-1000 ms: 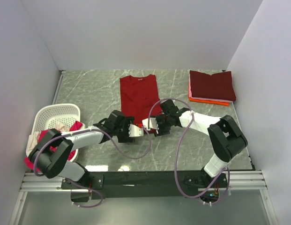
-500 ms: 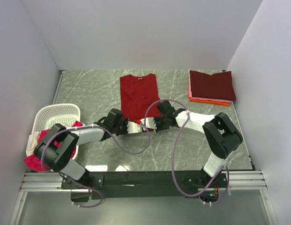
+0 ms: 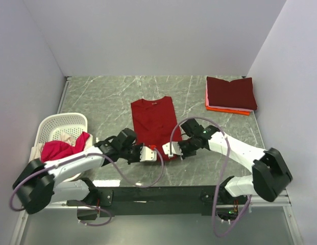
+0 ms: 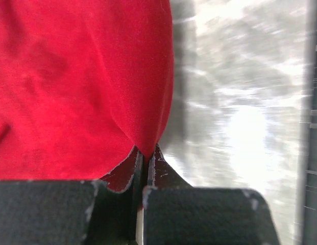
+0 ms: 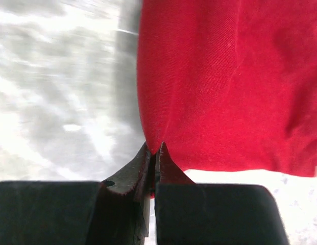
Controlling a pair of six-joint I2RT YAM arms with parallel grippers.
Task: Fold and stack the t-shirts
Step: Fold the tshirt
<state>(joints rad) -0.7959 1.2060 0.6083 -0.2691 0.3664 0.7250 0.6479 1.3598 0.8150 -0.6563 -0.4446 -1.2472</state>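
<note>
A dark red t-shirt [image 3: 154,124] lies flat on the marble table, collar toward the far wall. My left gripper [image 3: 148,152] is shut on its near left hem corner, and my right gripper [image 3: 168,149] is shut on its near right hem corner. In the left wrist view the red cloth [image 4: 81,87] runs down into the closed gripper [image 4: 146,153]. The right wrist view shows the same cloth [image 5: 224,87] pinched in that gripper [image 5: 154,150]. At the back right sits a folded stack with a maroon t-shirt [image 3: 231,92] on top and an orange one [image 3: 225,109] beneath it.
A white lattice basket [image 3: 62,122] stands at the left edge, holding a crumpled magenta-pink shirt [image 3: 57,149] and a cream one [image 3: 66,137]. Grey walls close in the table [image 3: 97,97] on three sides. Cables loop from both arms over the near table.
Both grippers have shut on the dark red shirt's near hem corners. Both arms have drawn back toward the near edge, dragging the shirt with them.
</note>
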